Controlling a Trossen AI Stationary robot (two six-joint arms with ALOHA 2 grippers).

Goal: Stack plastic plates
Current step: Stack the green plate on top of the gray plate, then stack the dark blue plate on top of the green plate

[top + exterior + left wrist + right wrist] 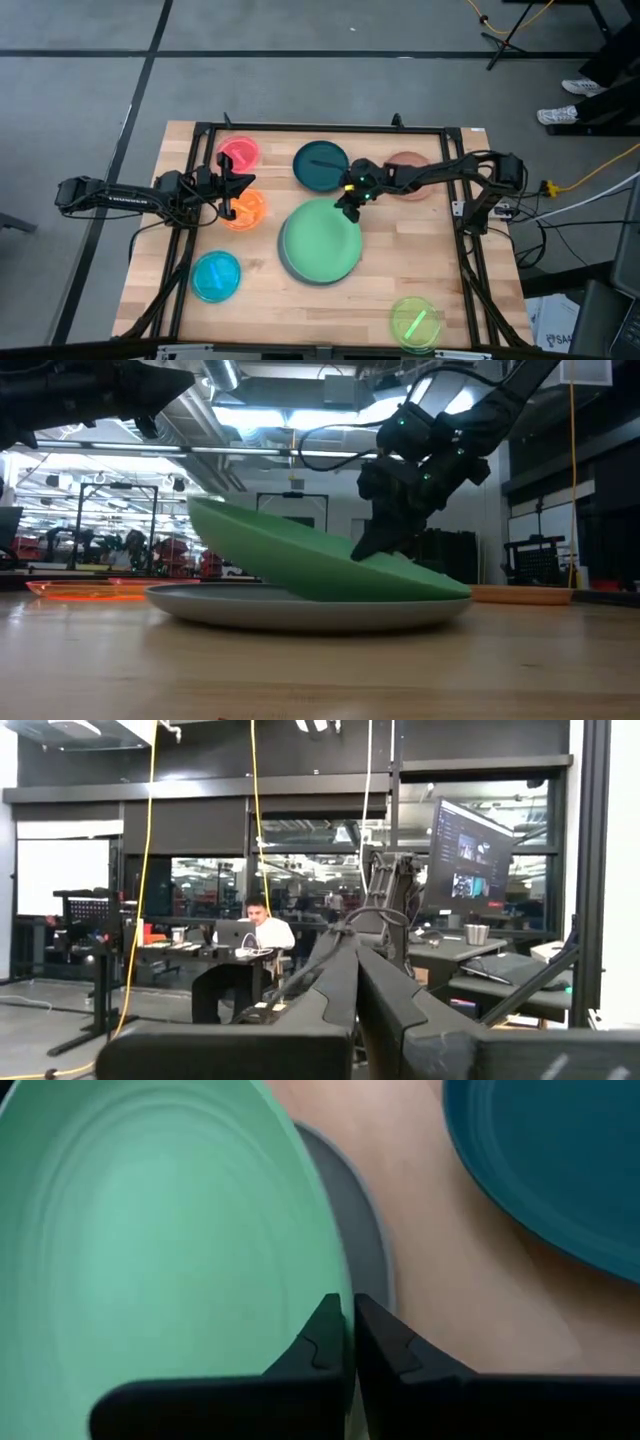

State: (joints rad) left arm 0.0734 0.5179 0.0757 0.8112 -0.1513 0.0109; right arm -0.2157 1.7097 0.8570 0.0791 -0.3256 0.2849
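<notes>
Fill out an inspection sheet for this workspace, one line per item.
Surface: wooden table inside a black frame.
Job's things: green plate tilted, one edge on the grey plate; teal plate, brown plate, pink plate, orange plate, cyan plate, lime plate lie apart.
Clutter: utensils on some of the plates.
Grippers: right gripper shut on the green plate's rim; left gripper raised by the pink and orange plates, shut, empty.
Cables: yellow cable on the floor.
Surroundings: seated person at a desk.

The light green plate is tilted on the grey plate at centre; small plates are scattered from nine to five o'clock.
</notes>
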